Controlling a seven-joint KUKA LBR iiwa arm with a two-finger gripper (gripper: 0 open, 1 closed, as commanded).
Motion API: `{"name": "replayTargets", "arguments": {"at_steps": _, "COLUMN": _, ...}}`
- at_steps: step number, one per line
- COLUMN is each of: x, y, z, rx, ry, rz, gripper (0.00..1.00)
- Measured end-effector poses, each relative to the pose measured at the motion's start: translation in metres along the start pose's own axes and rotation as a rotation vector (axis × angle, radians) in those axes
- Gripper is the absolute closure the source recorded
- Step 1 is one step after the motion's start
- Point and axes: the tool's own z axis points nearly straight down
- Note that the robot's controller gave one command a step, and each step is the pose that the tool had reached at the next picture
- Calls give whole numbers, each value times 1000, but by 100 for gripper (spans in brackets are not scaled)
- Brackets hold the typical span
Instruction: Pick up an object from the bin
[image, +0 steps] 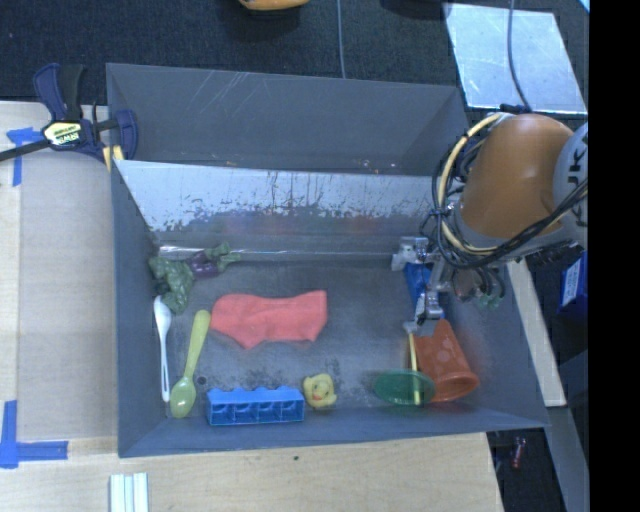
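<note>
My gripper (418, 285) hangs at the right side of the bin, close to the right wall. Its two fingertips stand apart, open, with a blue object between them. Just below the lower fingertip an orange cup (447, 364) lies tipped on the bin floor. A thin yellow stick (412, 360) stands along the cup's left edge. A dark green rounded piece (397, 388) lies in front of the cup, near the front wall.
A red cloth (270, 317) lies mid-bin. Along the front are a small yellow toy (319, 391) and a blue block (255, 406). A green spoon (188, 365), a white spoon (163, 345) and a green-purple sprig (185, 268) lie at the left.
</note>
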Motion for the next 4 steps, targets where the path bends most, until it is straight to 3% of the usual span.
{"name": "replayTargets", "arguments": {"at_steps": 1, "x": -2, "y": 0, "z": -4, "rx": 1, "ry": -8, "rz": -2, "gripper": 0}}
{"name": "replayTargets", "arguments": {"at_steps": 2, "x": -24, "y": 60, "z": 31, "rx": 2, "ry": -11, "rz": -31, "gripper": 0}}
{"name": "replayTargets", "arguments": {"at_steps": 3, "x": -25, "y": 81, "z": 34, "rx": 1, "ry": -13, "rz": 52, "gripper": 0}}
{"name": "replayTargets", "arguments": {"at_steps": 4, "x": -38, "y": 138, "z": -37, "rx": 1, "ry": -9, "rz": -33, "gripper": 0}}
